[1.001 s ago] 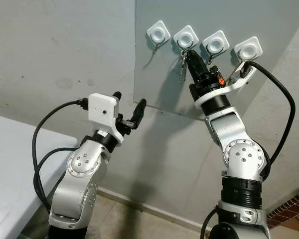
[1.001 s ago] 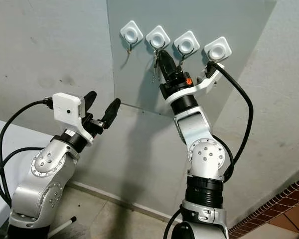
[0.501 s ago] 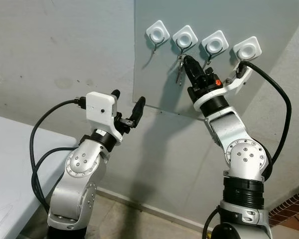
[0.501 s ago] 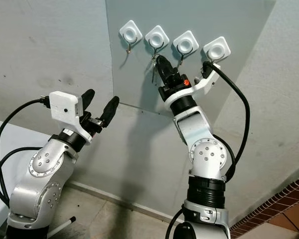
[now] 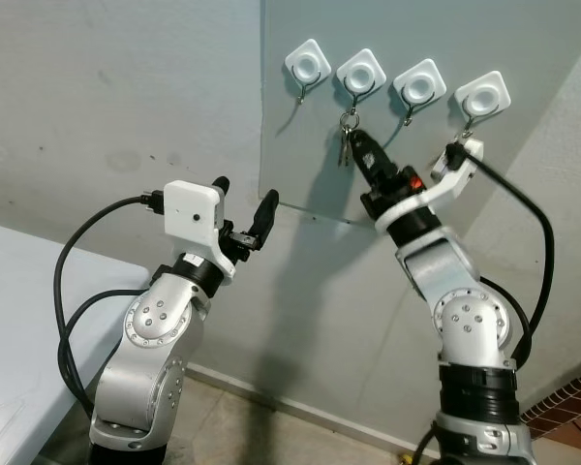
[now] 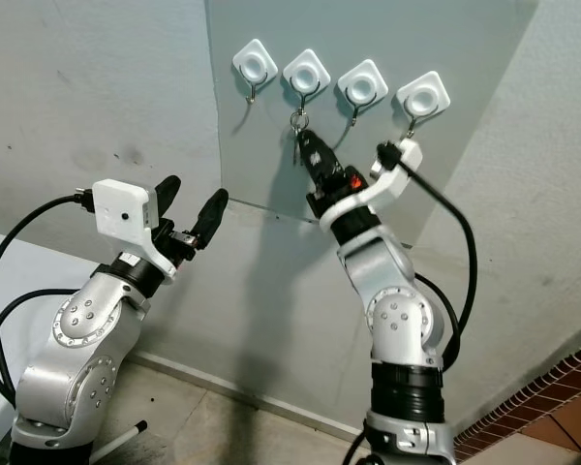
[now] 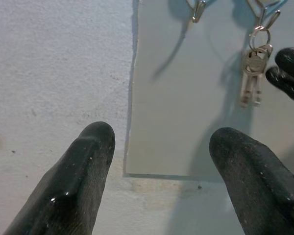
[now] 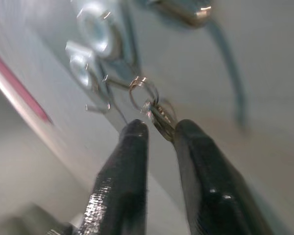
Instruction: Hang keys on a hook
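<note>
Nearest, below and well left of the pale grey rectangular wall panel (image 5: 300, 184), the corner of a white table (image 5: 10, 320) shows beside the left arm, whose left end effector (image 5: 244, 209) hovers idle just off the panel's lower left corner, its two black fingers spread wide and empty. Further in, the right end effector (image 5: 360, 143) points up at the panel; half a second ago it sat higher, right against the small bunch of silver metal keys (image 7: 252, 73), and it has now drawn down and back a little. In the right wrist view its fingers (image 8: 132, 147) stand a little apart with the bunch between their tips, seemingly no longer clamped. The keys hang by their ring from the second white square wall hook (image 5: 360, 73) from the panel's left edge, straight down against the panel. That suggests the hanging itself is done, and what remains is withdrawing without snagging the ring.
</note>
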`<state>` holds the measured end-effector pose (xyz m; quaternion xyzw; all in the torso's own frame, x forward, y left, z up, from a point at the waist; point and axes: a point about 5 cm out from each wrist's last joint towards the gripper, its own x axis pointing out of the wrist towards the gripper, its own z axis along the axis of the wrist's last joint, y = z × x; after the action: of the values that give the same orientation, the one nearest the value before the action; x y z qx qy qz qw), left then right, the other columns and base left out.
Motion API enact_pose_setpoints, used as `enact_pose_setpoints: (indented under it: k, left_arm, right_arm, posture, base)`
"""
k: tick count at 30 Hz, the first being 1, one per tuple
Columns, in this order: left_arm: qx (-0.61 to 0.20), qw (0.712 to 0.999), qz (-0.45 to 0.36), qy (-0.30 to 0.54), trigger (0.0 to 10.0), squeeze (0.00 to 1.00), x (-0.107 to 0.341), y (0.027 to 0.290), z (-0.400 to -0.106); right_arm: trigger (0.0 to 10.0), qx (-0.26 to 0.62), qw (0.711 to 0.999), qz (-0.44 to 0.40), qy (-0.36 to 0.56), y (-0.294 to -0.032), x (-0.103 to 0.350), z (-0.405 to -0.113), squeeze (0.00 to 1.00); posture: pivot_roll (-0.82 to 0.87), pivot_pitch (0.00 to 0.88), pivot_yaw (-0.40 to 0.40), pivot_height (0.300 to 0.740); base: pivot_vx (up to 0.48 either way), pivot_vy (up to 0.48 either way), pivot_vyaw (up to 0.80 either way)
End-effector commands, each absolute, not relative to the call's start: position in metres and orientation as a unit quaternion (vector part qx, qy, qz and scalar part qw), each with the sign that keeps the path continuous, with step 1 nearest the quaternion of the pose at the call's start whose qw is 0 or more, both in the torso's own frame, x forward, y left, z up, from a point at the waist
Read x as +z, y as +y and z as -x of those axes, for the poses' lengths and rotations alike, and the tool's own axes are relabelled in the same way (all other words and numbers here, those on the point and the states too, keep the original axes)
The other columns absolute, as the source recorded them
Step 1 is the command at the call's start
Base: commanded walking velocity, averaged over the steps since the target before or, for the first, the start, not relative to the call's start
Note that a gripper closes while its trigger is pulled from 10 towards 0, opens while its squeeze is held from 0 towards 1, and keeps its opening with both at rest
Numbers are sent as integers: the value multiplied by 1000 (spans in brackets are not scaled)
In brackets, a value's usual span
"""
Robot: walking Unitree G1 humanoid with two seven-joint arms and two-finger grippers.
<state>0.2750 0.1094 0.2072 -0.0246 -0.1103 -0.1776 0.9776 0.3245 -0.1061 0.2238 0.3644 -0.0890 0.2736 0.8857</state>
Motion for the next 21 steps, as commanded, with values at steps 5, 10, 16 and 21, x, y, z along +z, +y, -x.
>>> enact_pose_setpoints:
  k: [5,10,16,21]
  left_arm:
    - [-160,981,13,-108,10000,0,202,114,-275]
    - [-68,998,-9,-10,10000,0,130,142,-282]
    - [-15,997,-30,64,10000,0,71,160,-278]
    - [-2,993,-25,117,10000,0,30,169,-272]
  right_arm:
    - [10000,275,902,-316,-102,-105,220,-323,1000]
    - [10000,225,956,-183,-36,-113,144,-325,1000]
    - [10000,204,971,-121,32,-122,90,-316,1000]
    - [10000,185,976,-50,105,-134,40,-301,1000]
  posture:
    - [-59,0,-49,728]
    - [-62,0,-37,728]
    - [-62,0,-36,728]
    - [-61,0,-30,728]
  base:
    - [0,0,0]
    - [0,0,0]
    - [0,0,0]
    - [0,0,0]
